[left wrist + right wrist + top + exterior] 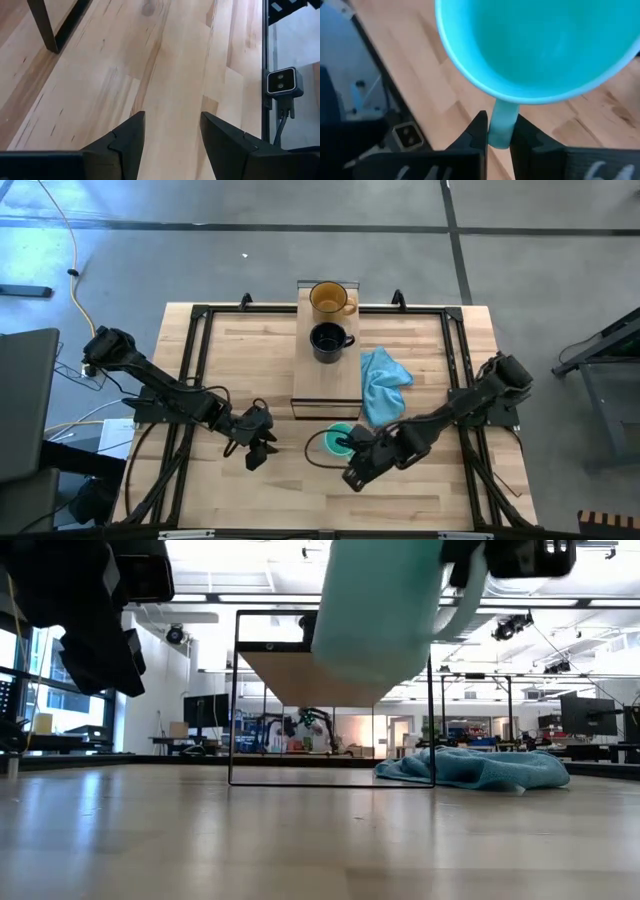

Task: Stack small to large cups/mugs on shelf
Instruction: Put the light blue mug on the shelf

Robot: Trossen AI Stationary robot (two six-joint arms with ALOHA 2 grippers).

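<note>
Above table: teal mug [385, 605], R gripper [499, 131].

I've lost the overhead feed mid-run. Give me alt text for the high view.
The right gripper holds the teal mug by its handle, just off the near end of the shelf. The black mug and amber mug stand on the shelf, a blue cloth beside it. The left gripper is open over bare table.

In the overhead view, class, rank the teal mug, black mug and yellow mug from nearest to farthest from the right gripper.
1. Teal mug: held by its handle in the right gripper, just off the shelf's near end.
2. Black mug: on the shelf, midway.
3. Yellow mug: on the shelf's far end.
</note>
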